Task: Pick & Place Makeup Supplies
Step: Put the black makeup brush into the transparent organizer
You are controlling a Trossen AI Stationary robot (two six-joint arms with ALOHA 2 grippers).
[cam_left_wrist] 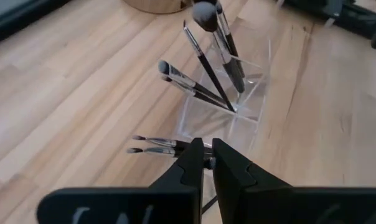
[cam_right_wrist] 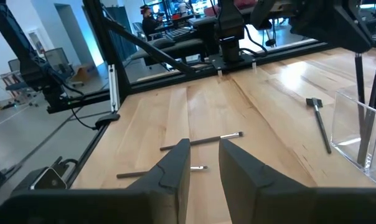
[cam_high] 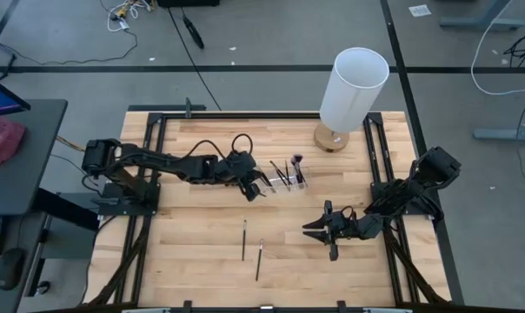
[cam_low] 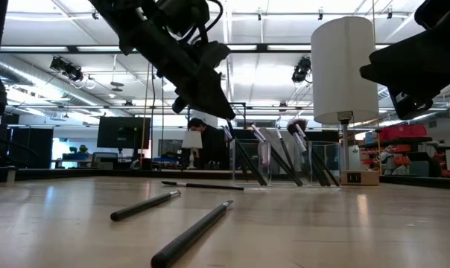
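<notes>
Several makeup brushes already stand in the clear holder just ahead of the left gripper, whose fingers are closed and empty. Two loose brushes lie on the bench beyond the right gripper's slightly parted fingers.

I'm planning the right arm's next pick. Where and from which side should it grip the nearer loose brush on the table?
Grip the brush at mid-handle, coming straight down from above. It lies flat on the table, slim and long, apart from the other loose brush, so fingers should straddle it across its width. The right gripper hovers nearby, open.
</notes>
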